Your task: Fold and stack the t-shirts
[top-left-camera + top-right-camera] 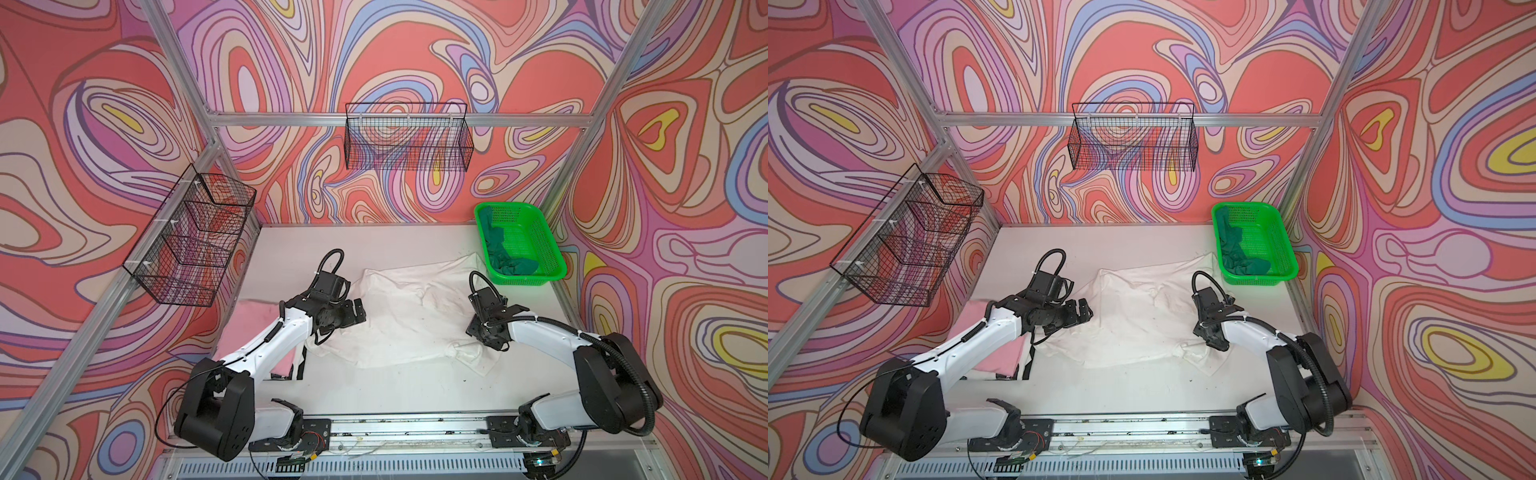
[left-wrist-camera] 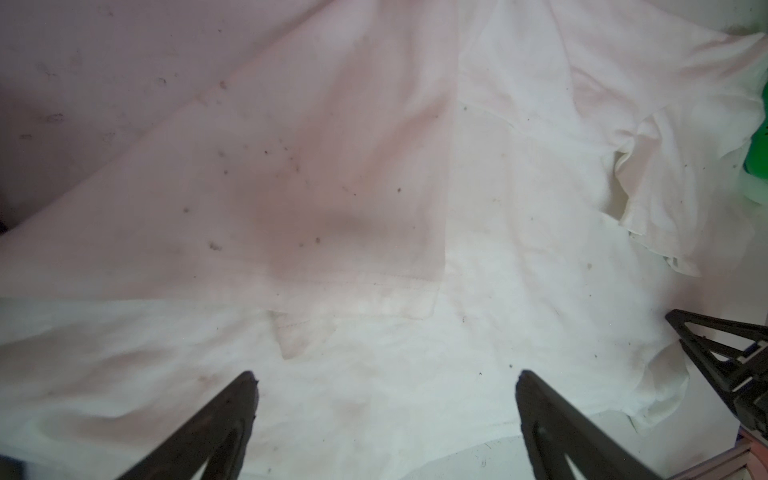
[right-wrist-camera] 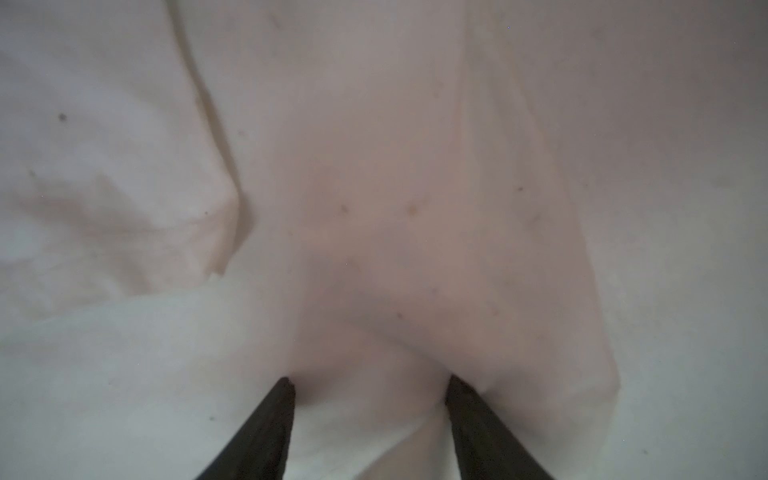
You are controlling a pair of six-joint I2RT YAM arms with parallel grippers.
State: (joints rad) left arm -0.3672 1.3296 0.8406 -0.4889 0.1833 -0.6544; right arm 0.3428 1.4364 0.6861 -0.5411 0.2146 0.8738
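The large soiled white t-shirt [image 1: 407,307] [image 1: 1133,307] lies spread and creased in the middle of the table. My left gripper [image 1: 355,311] [image 2: 386,378] hovers open over its left edge, nothing between the fingers. My right gripper [image 1: 484,338] [image 3: 370,382] points down onto the shirt's near right corner. Its fingertips press into the cloth [image 3: 415,208] with a ridge of it bunched between them, jaws still apart. The pink t-shirt [image 1: 249,324] [image 1: 1005,353] lies folded at the left, partly under my left arm. The dark green t-shirt [image 1: 503,253] [image 1: 1237,253] sits crumpled in the basket.
The bright green plastic basket [image 1: 552,249] [image 1: 1287,249] stands at the back right corner, touching the white shirt's far edge. Black wire baskets hang on the left wall [image 1: 191,237] and back wall [image 1: 407,141]. A rail runs along the table's front edge.
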